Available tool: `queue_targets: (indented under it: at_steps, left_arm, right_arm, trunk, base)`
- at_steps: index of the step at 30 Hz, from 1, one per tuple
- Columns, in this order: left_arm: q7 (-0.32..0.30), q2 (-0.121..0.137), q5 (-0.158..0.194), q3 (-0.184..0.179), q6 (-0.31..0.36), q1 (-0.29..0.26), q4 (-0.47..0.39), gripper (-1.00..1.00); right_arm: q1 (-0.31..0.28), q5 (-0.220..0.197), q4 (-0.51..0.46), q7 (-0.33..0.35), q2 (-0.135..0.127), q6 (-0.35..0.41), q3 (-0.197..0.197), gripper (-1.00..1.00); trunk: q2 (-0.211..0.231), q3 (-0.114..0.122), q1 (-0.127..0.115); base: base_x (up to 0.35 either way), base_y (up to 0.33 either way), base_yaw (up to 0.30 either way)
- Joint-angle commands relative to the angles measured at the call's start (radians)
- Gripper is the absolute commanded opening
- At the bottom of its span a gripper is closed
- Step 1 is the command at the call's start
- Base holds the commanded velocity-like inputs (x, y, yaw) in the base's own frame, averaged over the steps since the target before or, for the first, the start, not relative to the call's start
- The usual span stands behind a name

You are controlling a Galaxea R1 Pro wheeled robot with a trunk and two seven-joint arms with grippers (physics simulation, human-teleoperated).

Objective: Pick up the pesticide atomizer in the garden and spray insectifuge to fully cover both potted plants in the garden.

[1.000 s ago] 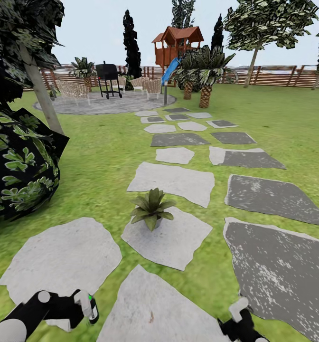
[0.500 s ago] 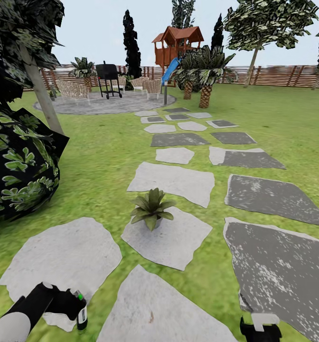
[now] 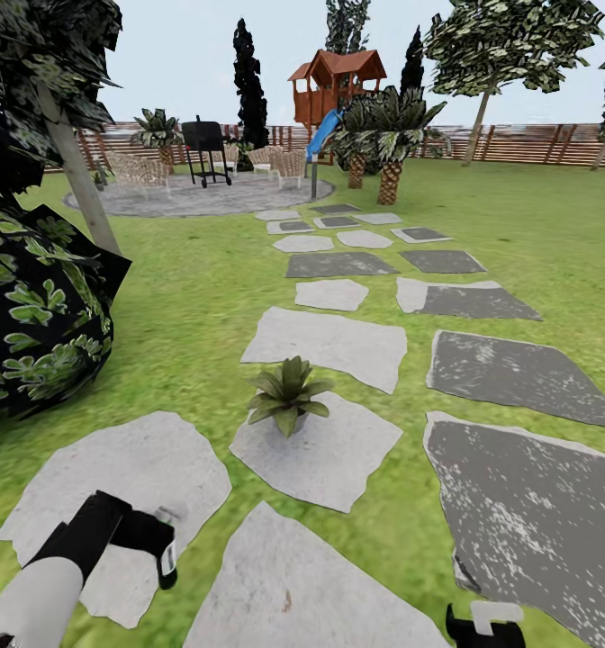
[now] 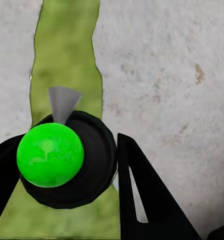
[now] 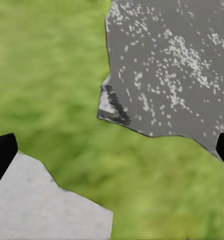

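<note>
Gripping the pesticide atomizer [image 3: 168, 565], the left pincer [image 3: 154, 549] hangs low over the grass seam between two pale stone slabs, nearer the robot than the potted plant [image 3: 287, 394] and off to its left. In the left wrist view the bottle's round dark top with a bright green dome [image 4: 50, 154] and a small grey nozzle [image 4: 63, 103] sits between the black fingers [image 4: 142, 195], one on each side and closed against the body. In the head view the bottle hangs below the pincer with its white label showing.

The potted plant, a low rosette of pointed green leaves, stands upright at the far left corner of a light stone slab [image 3: 325, 454], which lies in the lawn [image 3: 203, 297] of the garden. Beyond the plant the stepping slabs run away toward a round paved patio [image 3: 181, 196] with a black grill [image 3: 204, 148], a wooden playhouse [image 3: 336, 83] with a blue slide, palms and a slatted brown fence [image 3: 519, 144]. A large dark striped-leaf bush [image 3: 37, 315] stands to the plant's left, well apart from it.

The right pincer [image 3: 487, 625] sits at the head view's lower edge, to the plant's right and nearer the robot. In the right wrist view its black fingertips [image 5: 2, 155] stand far apart at the picture's two sides, with only grass and the corners of a dark grey slab [image 5: 182, 65] and a pale one between them.
</note>
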Motion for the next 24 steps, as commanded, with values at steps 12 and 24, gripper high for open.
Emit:
queue_targets:
  at_steps: [12, 24]
  left_arm:
    - [-0.225, 0.013, -0.019, -0.121, 0.094, -0.018, -0.025, -1.00]
    - [-0.244, 0.014, -0.020, -0.226, 0.181, -0.039, -0.074, -1.00]
  right_arm:
    - [-0.001, -0.154, 0.001, 0.002, -0.006, -0.006, -0.138, 1.00]
    - [-0.001, -0.155, 0.001, 0.001, -0.001, -0.006, -0.138, 1.00]
  trunk:
    - [0.000, -0.001, 0.000]
    - [0.000, -0.001, 0.000]
  base:
    - [0.001, 0.000, 0.000]
    - [0.255, 0.022, 0.000]
